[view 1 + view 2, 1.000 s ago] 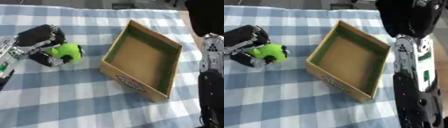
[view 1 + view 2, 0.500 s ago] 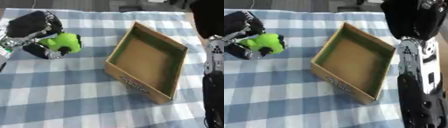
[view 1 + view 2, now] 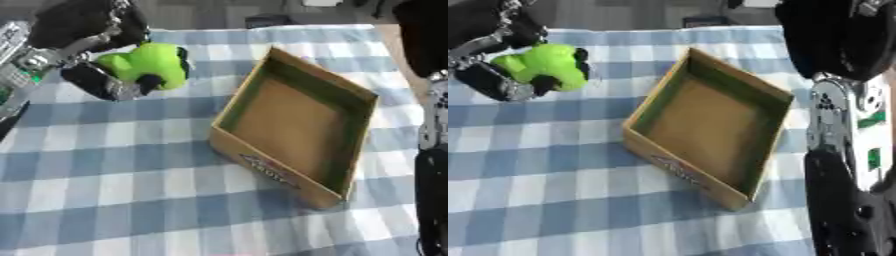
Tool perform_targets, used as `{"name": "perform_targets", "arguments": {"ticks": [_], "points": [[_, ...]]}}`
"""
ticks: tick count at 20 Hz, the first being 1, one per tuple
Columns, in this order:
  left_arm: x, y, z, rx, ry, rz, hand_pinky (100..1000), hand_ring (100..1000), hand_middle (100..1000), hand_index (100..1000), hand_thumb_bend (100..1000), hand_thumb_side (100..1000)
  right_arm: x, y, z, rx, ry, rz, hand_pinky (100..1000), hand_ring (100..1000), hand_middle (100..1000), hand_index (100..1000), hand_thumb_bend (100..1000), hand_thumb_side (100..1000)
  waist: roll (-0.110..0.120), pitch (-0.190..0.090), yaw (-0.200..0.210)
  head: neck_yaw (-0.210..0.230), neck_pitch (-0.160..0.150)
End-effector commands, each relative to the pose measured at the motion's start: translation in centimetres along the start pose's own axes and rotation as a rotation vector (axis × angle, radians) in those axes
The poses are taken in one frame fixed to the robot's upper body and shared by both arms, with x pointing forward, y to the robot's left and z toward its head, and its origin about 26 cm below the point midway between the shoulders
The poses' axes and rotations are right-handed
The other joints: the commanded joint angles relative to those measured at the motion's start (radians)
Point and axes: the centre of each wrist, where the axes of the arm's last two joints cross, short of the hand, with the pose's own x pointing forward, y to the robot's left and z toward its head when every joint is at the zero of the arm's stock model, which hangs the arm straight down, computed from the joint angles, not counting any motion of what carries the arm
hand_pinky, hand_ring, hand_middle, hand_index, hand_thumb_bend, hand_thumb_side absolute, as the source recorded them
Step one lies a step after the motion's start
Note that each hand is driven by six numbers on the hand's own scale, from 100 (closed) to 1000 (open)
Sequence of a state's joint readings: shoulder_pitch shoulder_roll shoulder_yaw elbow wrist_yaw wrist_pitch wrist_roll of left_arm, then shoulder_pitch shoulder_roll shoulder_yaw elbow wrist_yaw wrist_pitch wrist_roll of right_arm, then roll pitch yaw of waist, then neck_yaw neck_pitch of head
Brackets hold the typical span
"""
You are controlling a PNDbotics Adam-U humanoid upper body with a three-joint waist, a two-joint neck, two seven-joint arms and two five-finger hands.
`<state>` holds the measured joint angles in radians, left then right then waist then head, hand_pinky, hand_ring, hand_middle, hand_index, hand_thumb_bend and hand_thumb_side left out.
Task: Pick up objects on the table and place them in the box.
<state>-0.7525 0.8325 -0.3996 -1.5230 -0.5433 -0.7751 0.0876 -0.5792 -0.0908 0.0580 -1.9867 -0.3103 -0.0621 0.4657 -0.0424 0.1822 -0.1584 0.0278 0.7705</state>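
Now your left hand [image 3: 83, 47] has its fingers curled round the green toy [image 3: 147, 64] and has lifted it off the checked desk [image 3: 114, 165], higher than a moment ago. It hangs left of the open cardboard box [image 3: 297, 120], not yet over it. Carry it right; your right arm [image 3: 846, 165] hangs idle, its hand in view at the right.

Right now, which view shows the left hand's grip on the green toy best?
The left eye view: the left hand and green toy sit well inside the picture, fingers curled round it. The right eye view crops the hand at its left edge.
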Motion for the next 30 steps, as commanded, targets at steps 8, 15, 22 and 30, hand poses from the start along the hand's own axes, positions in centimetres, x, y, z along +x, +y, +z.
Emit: {"name": "perform_targets", "arguments": {"ticks": [8, 15, 22, 30], "points": [[-0.4, -0.3, -2.2, -0.021, -0.085, 0.039, 100, 100, 100, 192, 145, 740, 0.7, 0.4, -1.6, 0.022, -0.062, -0.034, 439, 546, 654, 783, 100, 929, 0.022, -0.015, -0.017, 0.010, 0.000], [-0.6, -0.6, -2.8, -0.029, -0.105, 0.064, 100, 100, 100, 193, 146, 741, 0.9, 0.8, -2.7, 0.004, -0.106, -0.076, 417, 539, 645, 773, 100, 929, 0.037, -0.004, -0.044, 0.035, 0.000], [-0.9, -0.3, -3.3, -0.014, -0.127, 0.039, 100, 100, 100, 192, 146, 740, 1.2, 1.6, -4.2, 0.013, -0.154, -0.122, 421, 537, 641, 768, 100, 929, 0.067, 0.017, -0.082, 0.078, 0.000], [-1.0, -0.9, -4.1, -0.007, -0.174, 0.018, 100, 100, 100, 195, 148, 742, 1.5, 2.6, -5.7, 0.038, -0.199, -0.178, 423, 537, 641, 770, 100, 931, 0.097, 0.049, -0.124, 0.111, 0.000]]}}
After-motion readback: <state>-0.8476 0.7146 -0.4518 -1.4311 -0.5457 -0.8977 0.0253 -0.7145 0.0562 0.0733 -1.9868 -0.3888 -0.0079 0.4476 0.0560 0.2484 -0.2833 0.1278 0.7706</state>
